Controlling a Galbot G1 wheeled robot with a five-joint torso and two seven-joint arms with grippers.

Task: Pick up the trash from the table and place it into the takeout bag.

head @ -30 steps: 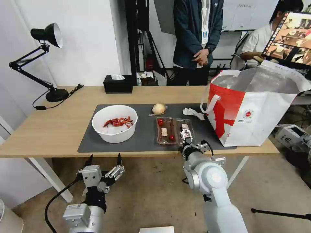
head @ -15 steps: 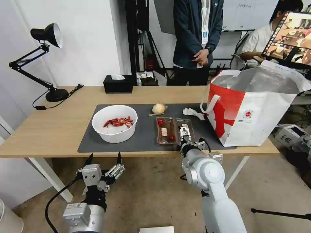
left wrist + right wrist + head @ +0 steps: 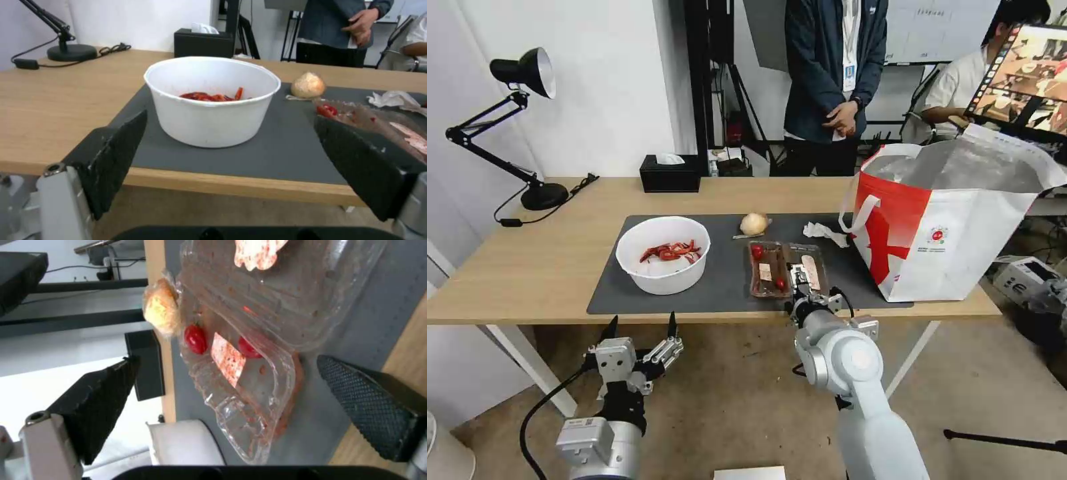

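The left pincer (image 3: 639, 328) hung in front of the near edge of the table (image 3: 527, 267), released, its two black fingers (image 3: 111, 156) spread wide and holding nothing. Straight before it on the dark mat (image 3: 727, 267) stood the white bowl (image 3: 663, 254) with red peel scraps. The bowl looked light and stiff, with a smooth wall that could slip; I judged the rim the best place to take it, and it should stay level so that the scraps do not fall out.

Further right lay the wrapped ball (image 3: 754, 223), small and probably soft. Near it lay the clear tray (image 3: 787, 268), two shallow halves with small tomatoes and food bits inside. It seemed very thin and flexible, easy to crush or bend, so a grip on the near edge or on the ridge between the halves would be safest. The right pincer (image 3: 798, 277) was just at this near edge, also released and empty, one finger (image 3: 373, 410) low by the mat.

The crumpled tissue (image 3: 825, 233) lay close to the bag (image 3: 954, 227), which stood open at the right end of the table.
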